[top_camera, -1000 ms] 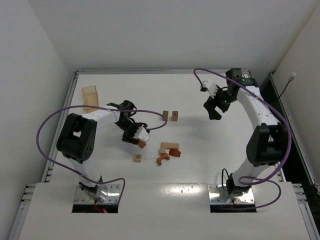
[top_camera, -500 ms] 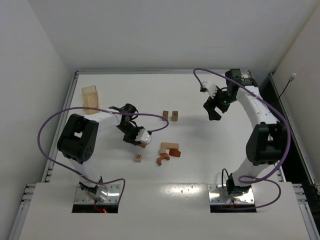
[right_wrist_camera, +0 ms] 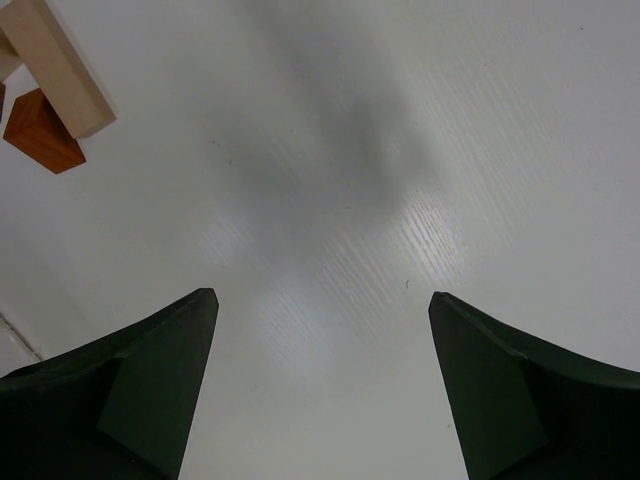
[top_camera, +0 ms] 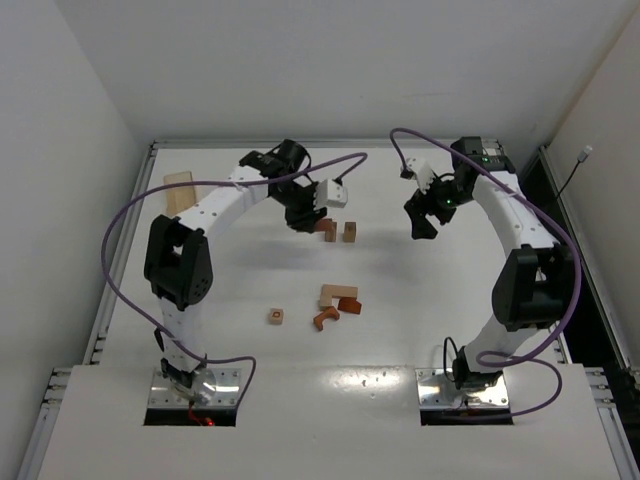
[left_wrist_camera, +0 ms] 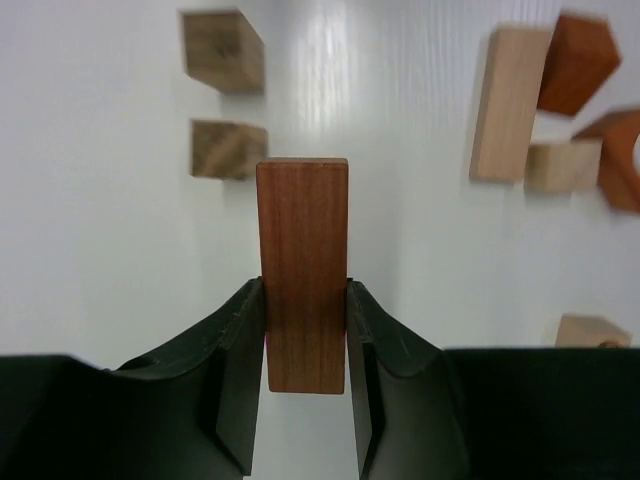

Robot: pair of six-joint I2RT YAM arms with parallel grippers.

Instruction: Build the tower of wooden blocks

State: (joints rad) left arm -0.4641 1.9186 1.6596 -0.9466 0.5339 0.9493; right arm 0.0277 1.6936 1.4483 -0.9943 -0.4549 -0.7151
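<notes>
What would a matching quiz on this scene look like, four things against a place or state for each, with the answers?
Column one:
1. left gripper
2. right gripper
3. wooden box
4. arch block

Column two:
A. at the far left of the table
B. open, above bare tabletop
C. shut on the reddish-brown bar
D. lying on the tabletop near its middle

Pairs: 1-C, 2-B, 3-A, 4-D

Three reddish-brown blocks (left_wrist_camera: 302, 275), five tan blocks (left_wrist_camera: 508, 105), one wooden box (top_camera: 178, 191), two arms (top_camera: 507, 212).
</notes>
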